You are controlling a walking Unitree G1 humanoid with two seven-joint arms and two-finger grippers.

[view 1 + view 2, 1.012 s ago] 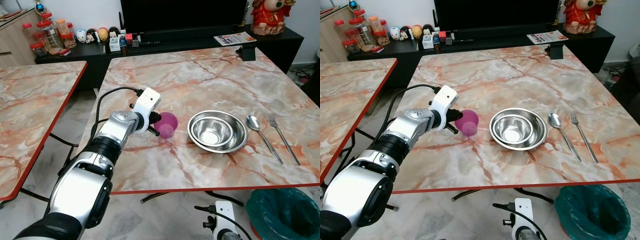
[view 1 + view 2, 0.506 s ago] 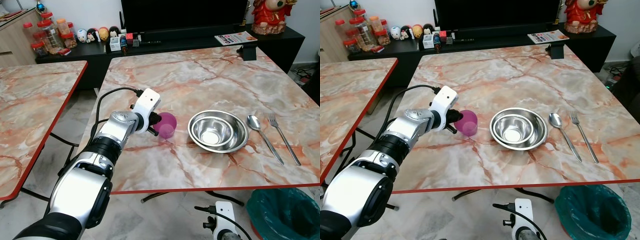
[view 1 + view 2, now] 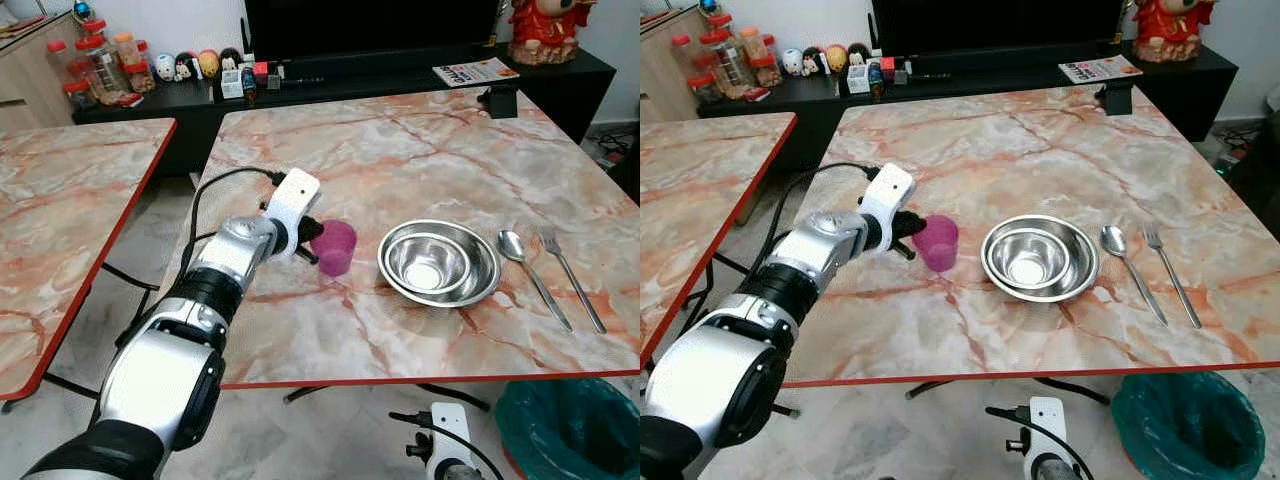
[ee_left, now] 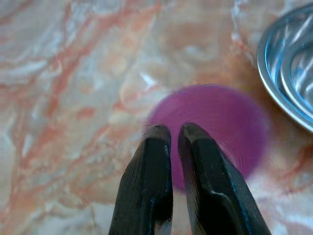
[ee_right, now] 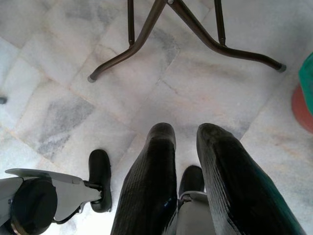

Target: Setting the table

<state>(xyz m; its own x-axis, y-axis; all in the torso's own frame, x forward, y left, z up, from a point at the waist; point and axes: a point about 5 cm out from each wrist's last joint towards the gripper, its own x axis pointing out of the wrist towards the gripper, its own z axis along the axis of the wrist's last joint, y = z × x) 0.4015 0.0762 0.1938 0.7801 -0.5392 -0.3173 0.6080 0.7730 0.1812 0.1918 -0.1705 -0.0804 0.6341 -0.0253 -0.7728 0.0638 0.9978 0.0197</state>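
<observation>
Your left gripper (image 4: 175,134) has its fingers pinched nearly together close to the purple cup (image 3: 334,246), which stands upright just left of the steel bowl (image 3: 438,263). The wrist view is blurred, but the fingers hold nothing. Treat the cup as light, smooth plastic, liable to tip. There is bare table (image 3: 400,160) beyond the bowl; spoon (image 3: 533,275) and fork (image 3: 571,279) lie to its right. The right gripper (image 5: 188,142) hangs idle, fingers slightly parted.
</observation>
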